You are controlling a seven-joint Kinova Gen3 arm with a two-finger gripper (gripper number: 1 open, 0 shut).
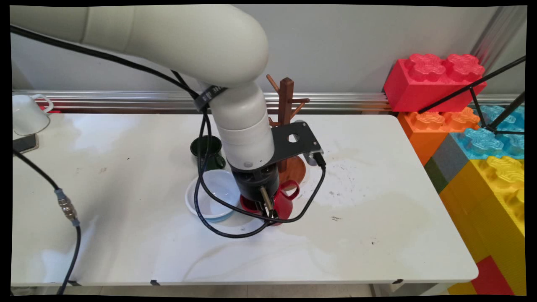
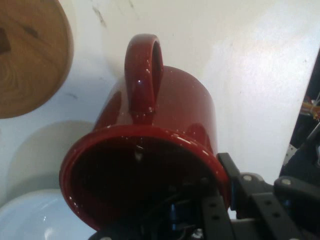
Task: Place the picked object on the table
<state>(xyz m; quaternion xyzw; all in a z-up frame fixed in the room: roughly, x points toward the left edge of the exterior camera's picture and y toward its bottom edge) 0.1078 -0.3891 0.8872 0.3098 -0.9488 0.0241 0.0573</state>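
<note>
The arm reaches down over the middle of the white table [image 1: 377, 235], and its black gripper [image 1: 268, 212] is low over the red mug [image 1: 286, 202], right at the mug's rim; from the hand's own camera the mug's dark mouth fills the lower part of the picture, with the black linkage rising at the rim's near and right side; part of it looks to sit inside the mouth and part outside the wall, and the jaws are clamped on that wall

The red mug hangs tilted from the gripper over the table, its handle [image 2: 144, 75] turned away from the gripper and toward the round wooden foot of the mug tree [image 1: 286, 105]; the foot is near the mug but apart from it; the tree's pegs show bare behind the arm

Just beside the mug, on the side away from the tree, lies a white bowl [image 1: 212, 197], close enough that the rims nearly meet; behind the bowl stands a dark green mug [image 1: 207, 149]; a white mug [image 1: 27, 113] sits well apart at the table's far left corner; big toy bricks [image 1: 432, 77] are stacked off the table's right end
</note>
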